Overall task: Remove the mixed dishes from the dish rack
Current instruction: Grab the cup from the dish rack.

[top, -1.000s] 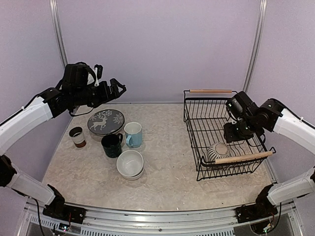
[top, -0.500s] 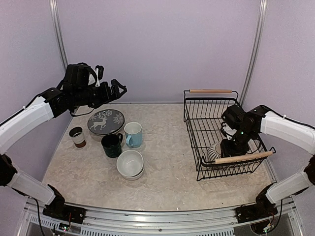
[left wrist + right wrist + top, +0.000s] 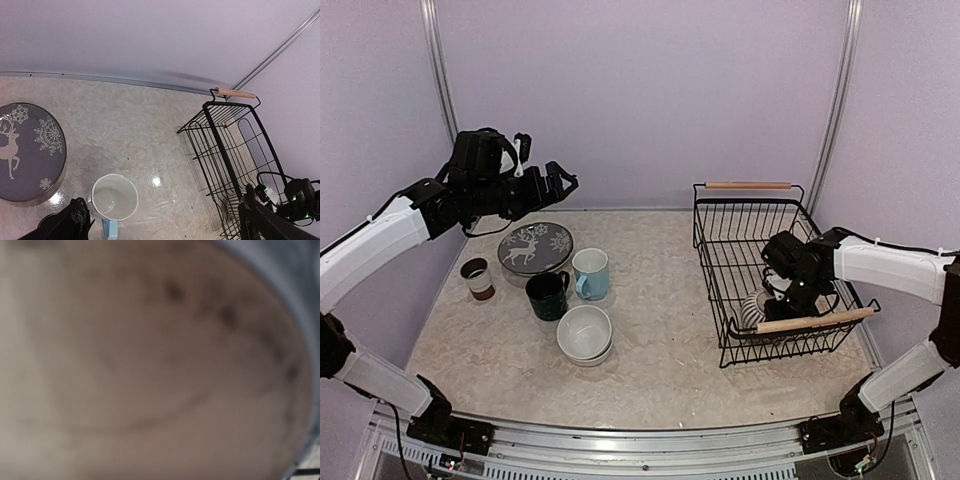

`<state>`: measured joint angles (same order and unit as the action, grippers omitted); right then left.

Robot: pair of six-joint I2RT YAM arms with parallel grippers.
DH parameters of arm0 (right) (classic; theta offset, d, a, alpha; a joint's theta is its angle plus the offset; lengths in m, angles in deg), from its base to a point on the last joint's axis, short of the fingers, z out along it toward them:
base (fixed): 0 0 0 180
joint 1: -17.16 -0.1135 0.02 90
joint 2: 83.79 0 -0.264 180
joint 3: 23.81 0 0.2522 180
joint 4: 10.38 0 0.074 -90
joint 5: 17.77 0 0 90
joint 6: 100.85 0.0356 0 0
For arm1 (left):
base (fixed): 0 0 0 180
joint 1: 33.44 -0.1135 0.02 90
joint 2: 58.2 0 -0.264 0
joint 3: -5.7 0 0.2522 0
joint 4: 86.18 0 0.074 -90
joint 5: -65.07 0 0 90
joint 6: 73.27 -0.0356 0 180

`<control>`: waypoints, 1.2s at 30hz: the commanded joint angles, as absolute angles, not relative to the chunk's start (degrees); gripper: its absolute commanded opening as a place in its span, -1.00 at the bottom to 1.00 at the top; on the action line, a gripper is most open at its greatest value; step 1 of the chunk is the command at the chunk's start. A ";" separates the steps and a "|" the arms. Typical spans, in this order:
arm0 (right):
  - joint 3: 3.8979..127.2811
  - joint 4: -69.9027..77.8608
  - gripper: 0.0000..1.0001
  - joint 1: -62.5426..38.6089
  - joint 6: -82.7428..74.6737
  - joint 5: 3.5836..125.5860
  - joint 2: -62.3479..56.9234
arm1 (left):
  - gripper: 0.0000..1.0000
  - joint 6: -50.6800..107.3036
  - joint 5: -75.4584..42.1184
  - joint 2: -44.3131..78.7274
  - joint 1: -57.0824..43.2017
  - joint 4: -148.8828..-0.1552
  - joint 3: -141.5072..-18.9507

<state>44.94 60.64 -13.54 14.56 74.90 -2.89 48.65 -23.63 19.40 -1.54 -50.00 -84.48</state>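
Rack (image 3: 712, 268) stands along the right edge of the worktop (image 3: 665, 340). Far handle (image 3: 748, 185) is toward the far edge, near handle (image 3: 815, 320) toward the near edge.

One striped dish (image 3: 756, 308) is in the rack, upside down at the near end, just behind the near handle.

Right gripper (image 3: 778, 288) is down inside the rack, right at the striped dish. Its wrist hides the jaws from above. The wrist view is filled by a blurred pale underside with a dark rim. Cannot tell how the jaws stand, or whether they grip.

Left gripper (image 3: 548, 168) hangs in the air over the far-left corner, jaws wide, holding nothing.

Out on the left half of the worktop:
- deer plate (image 3: 534, 247), nearest the far edge
- brown-white cup (image 3: 477, 278), by the left edge
- light blue mug (image 3: 590, 273) and dark green mug (image 3: 548, 295), close together
- white bowls (image 3: 585, 333), stacked, nearest the near edge
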 commanded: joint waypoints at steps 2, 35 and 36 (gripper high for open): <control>42.85 55.31 -0.18 -13.13 15.44 76.79 -2.20 | 0.98 48.37 -23.01 20.28 -1.71 -49.21 -85.67; 39.60 21.41 -1.00 -13.16 19.92 74.77 -26.53 | 0.98 47.79 -21.67 20.58 -1.14 -49.19 -86.11; 39.16 18.54 -1.00 -13.16 19.95 72.96 -26.98 | 0.98 47.64 -21.34 20.55 -1.10 -49.25 -86.15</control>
<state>40.54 34.69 -13.45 19.30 77.90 -23.96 48.63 -22.32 20.04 -1.45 -49.87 -84.48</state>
